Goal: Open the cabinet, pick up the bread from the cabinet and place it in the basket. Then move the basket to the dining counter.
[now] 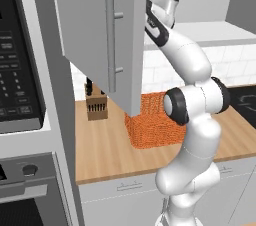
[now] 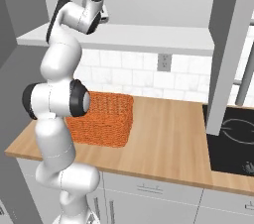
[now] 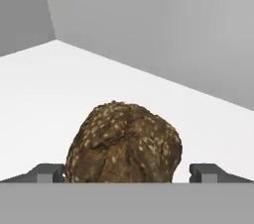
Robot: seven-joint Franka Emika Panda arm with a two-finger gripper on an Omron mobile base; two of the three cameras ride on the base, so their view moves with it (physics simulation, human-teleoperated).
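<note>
Two claw [image 3: 128, 172] tips spread wide flanking unheld bread [image 3: 124, 143], basket [image 2: 103, 118] on base views

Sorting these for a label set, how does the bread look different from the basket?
The bread is a dark brown, rounded, speckled lump; the basket is bright orange, woven and boxy. The bread sits on the white cabinet shelf between the open end effector's fingertips; the basket stands on the wood counter below. Both rest upright on flat surfaces.

2 base views flank basket [image 1: 152, 125]; hand view close on bread [image 3: 124, 143].
</note>
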